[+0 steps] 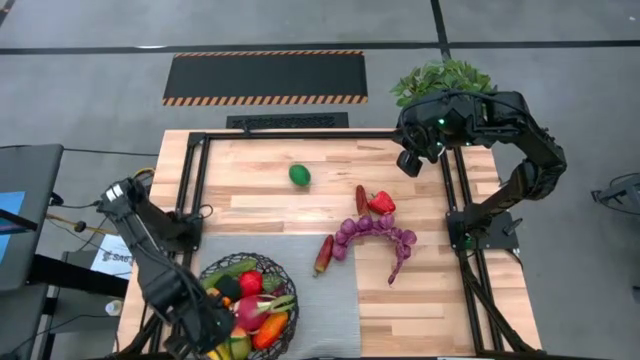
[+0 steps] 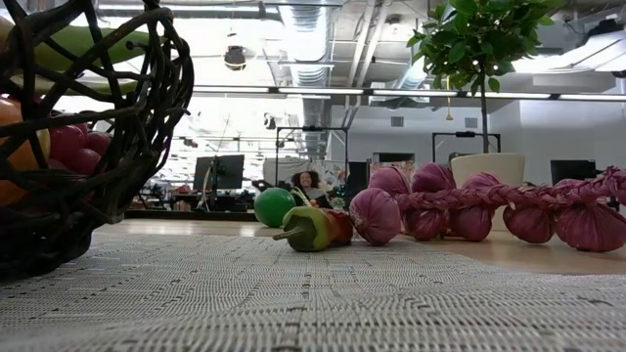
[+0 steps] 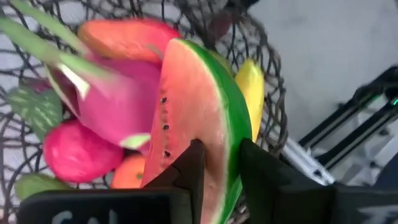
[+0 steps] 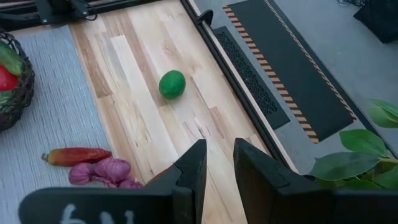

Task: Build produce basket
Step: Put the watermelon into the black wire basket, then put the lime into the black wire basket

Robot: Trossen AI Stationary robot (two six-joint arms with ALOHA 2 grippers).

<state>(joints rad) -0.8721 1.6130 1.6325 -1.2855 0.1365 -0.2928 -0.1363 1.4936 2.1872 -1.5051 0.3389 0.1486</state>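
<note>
Left fingers [image 3: 186, 180] clenched on watermelon slice [image 3: 199, 118], pinching across rind and flesh at one end, slice still inside basket [image 1: 212, 268] rim. Left gripper [image 1: 222, 325] low over the basket's near edge, likely just seating the slice among the load; narrow grip across the thin wedge suits dropping it in edge-on between neighbours.

Packed around the slice: pink dragonfruit [image 3: 118, 99], orange piece [image 3: 127, 37] above it, red fruit [image 3: 78, 152], yellow banana [image 3: 252, 93] against the wire. Basket already well filled, sitting on grey mat [image 1: 320, 300] at the table's near left corner.

Right gripper [image 1: 411, 160] well away from basket, hovering over the far right table edge beside the plant [image 1: 440, 80]. Right fingers [image 4: 193, 171] parted a little, holding nothing; wood visible through the gap. Appears parked or lining up on remaining produce.

Still outside basket, on bare wood and mat edge:
- lime [image 1: 299, 175], alone, far side from basket
- red pepper [image 1: 380, 203], further right
- small dark red piece [image 1: 361, 198] touching pepper's side
- long chili [image 1: 323, 255] on mat edge, nearest the basket
- string of purple onions [image 1: 375, 232] curving beyond chili, tail trailing right

Judgement: task past halfway; five items left. Onion string looks floppy, likely awkward to lift and drape in.
</note>
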